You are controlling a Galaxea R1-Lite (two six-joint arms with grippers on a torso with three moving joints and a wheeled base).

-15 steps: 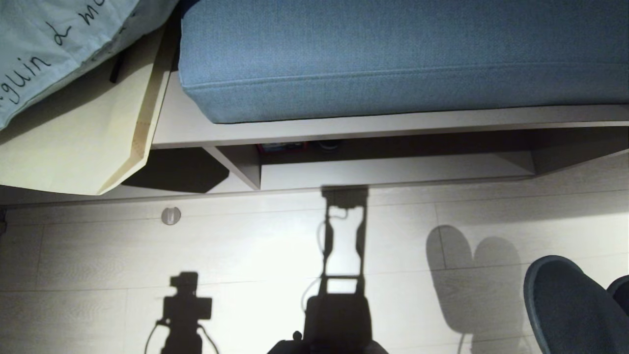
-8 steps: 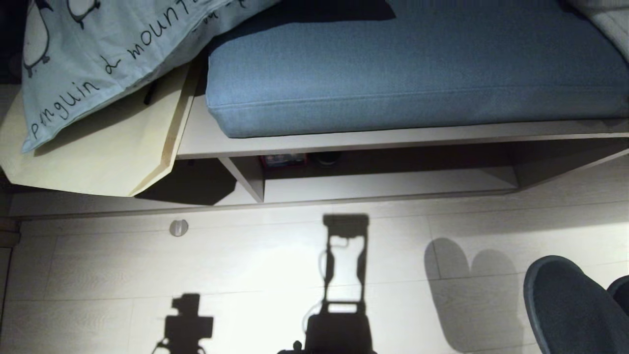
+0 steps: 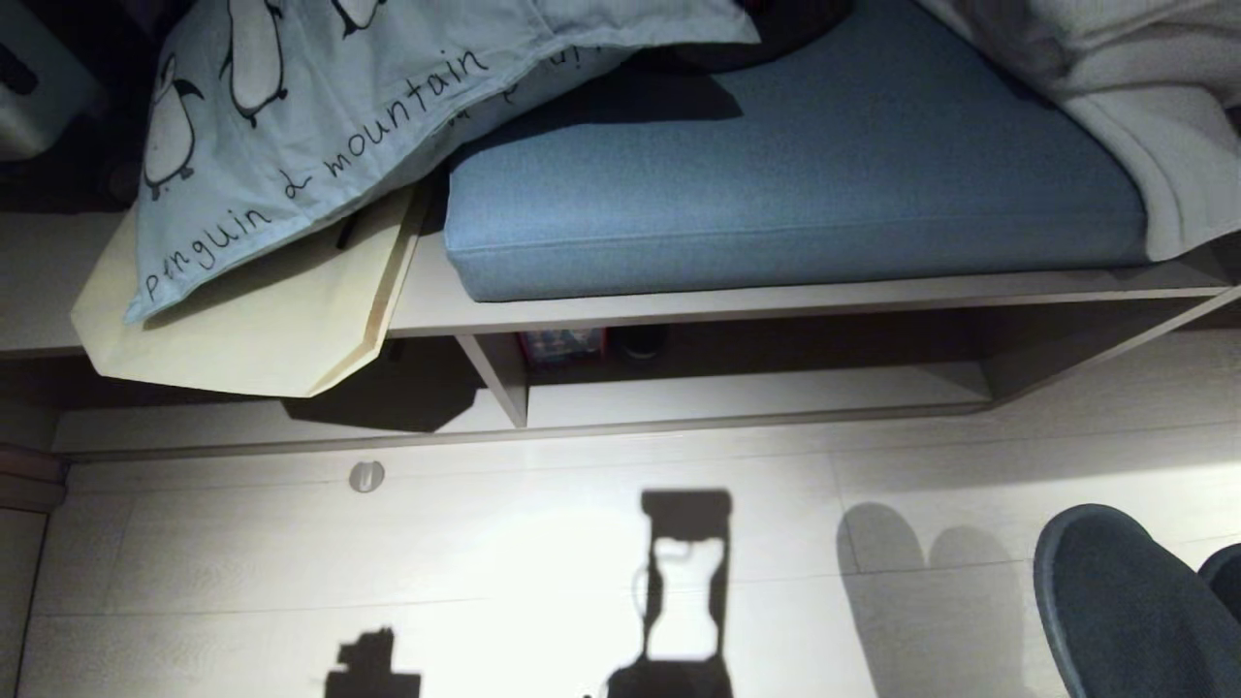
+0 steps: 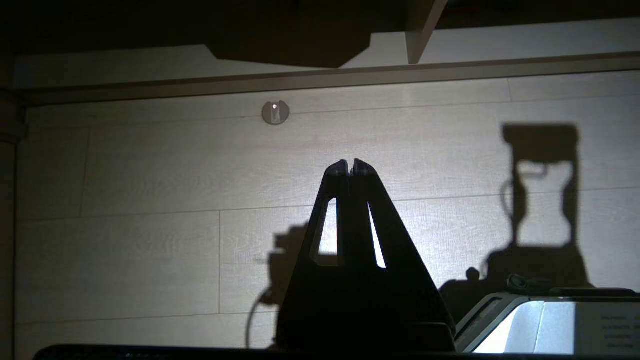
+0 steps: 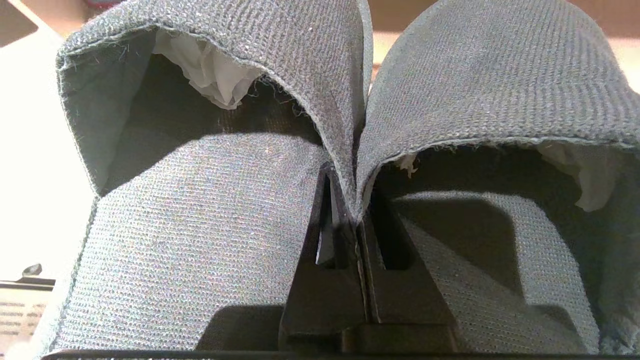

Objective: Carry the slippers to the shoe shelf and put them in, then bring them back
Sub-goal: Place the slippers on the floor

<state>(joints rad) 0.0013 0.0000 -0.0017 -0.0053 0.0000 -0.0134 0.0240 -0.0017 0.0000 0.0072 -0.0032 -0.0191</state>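
The slippers [image 3: 1115, 601], a dark grey fabric pair, hang at the lower right of the head view above the pale floor. In the right wrist view my right gripper [image 5: 351, 182] is shut on the inner edges of both slippers [image 5: 200, 215], pinching them together, with white paper stuffed in the toes. The shoe shelf [image 3: 756, 393] is the low open compartment under the bench, with a thin upright divider [image 3: 499, 373] and a dark back, some way ahead of the slippers. My left gripper [image 4: 350, 164] is shut and holds nothing, over bare floor.
A blue cushion [image 3: 795, 184] lies on the bench above the shelf, with a penguin-print pillow [image 3: 320, 126], a pale paper bag [image 3: 242, 330] and a white blanket [image 3: 1144, 97]. A red box [image 3: 562, 344] sits deep in the shelf. A round door stop [image 3: 365, 475] is on the floor.
The whole head view has slid downward as the camera tilted up, bringing more of the bench top into view. The slippers keep their place in the picture; neither arm has moved.
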